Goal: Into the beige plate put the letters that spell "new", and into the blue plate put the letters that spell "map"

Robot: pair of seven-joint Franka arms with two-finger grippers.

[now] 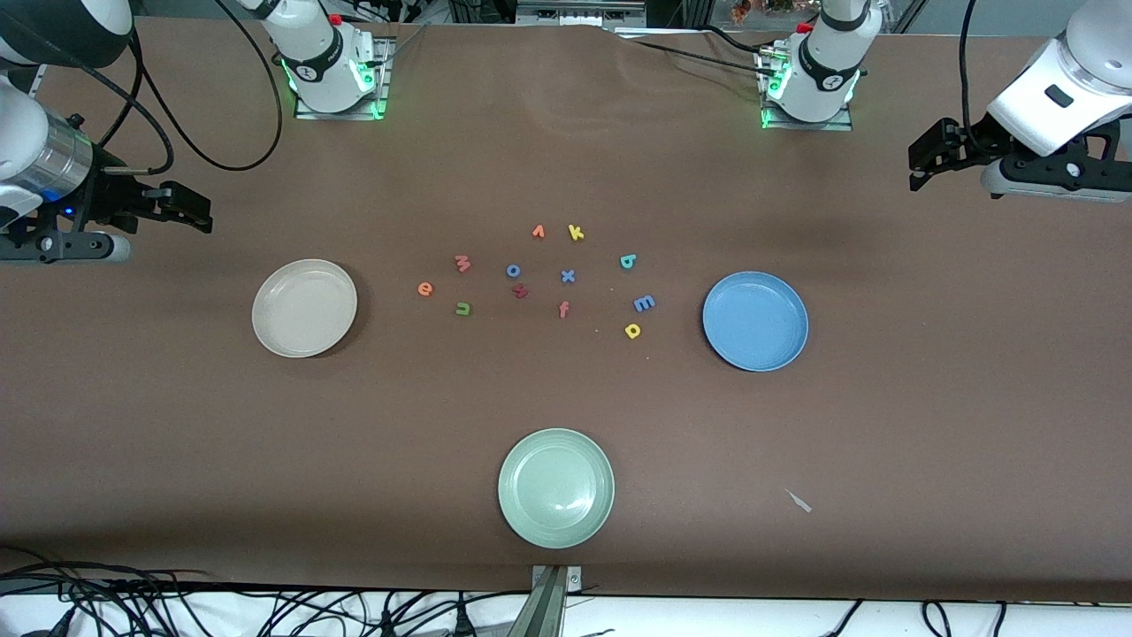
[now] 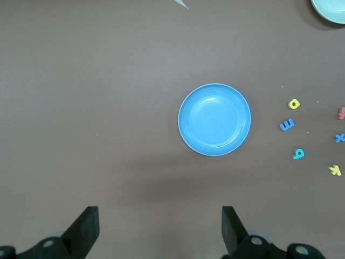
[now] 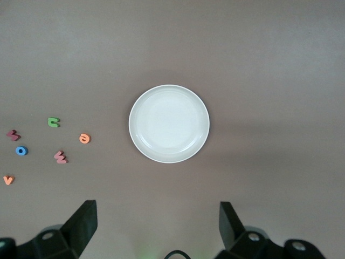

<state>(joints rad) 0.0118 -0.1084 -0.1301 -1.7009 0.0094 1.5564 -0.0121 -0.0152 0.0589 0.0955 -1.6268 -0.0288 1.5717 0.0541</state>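
Count with me: three plates and twelve small foam letters on your brown worktop (image 1: 566,159). The beige plate (image 1: 304,307) sits toward the right arm's end, the blue plate (image 1: 755,320) toward the left arm's end, and the pale green plate (image 1: 555,487) lies nearest the front camera, between them. All three plates hold nothing.

Your "new" letters cluster beside the beige plate: the orange e (image 1: 425,288), the green n (image 1: 462,309) and the pink-red w (image 1: 462,263). Your "map" letters lie beside the blue plate: the blue m (image 1: 644,303), the yellow round letter (image 1: 632,331) and the teal stemmed letter (image 1: 628,261).

Between those groups you've got the distractors: a blue o (image 1: 513,270), a blue x (image 1: 568,276), a dark red letter (image 1: 520,290), an orange f (image 1: 563,309), an orange v (image 1: 538,232) and a yellow k (image 1: 576,233). A pale scrap (image 1: 799,501) lies near the front edge.

The left claw (image 1: 924,164) waits spread wide over the left arm's end; the right claw (image 1: 186,210) hangs just as wide over the right arm's end, both empty.
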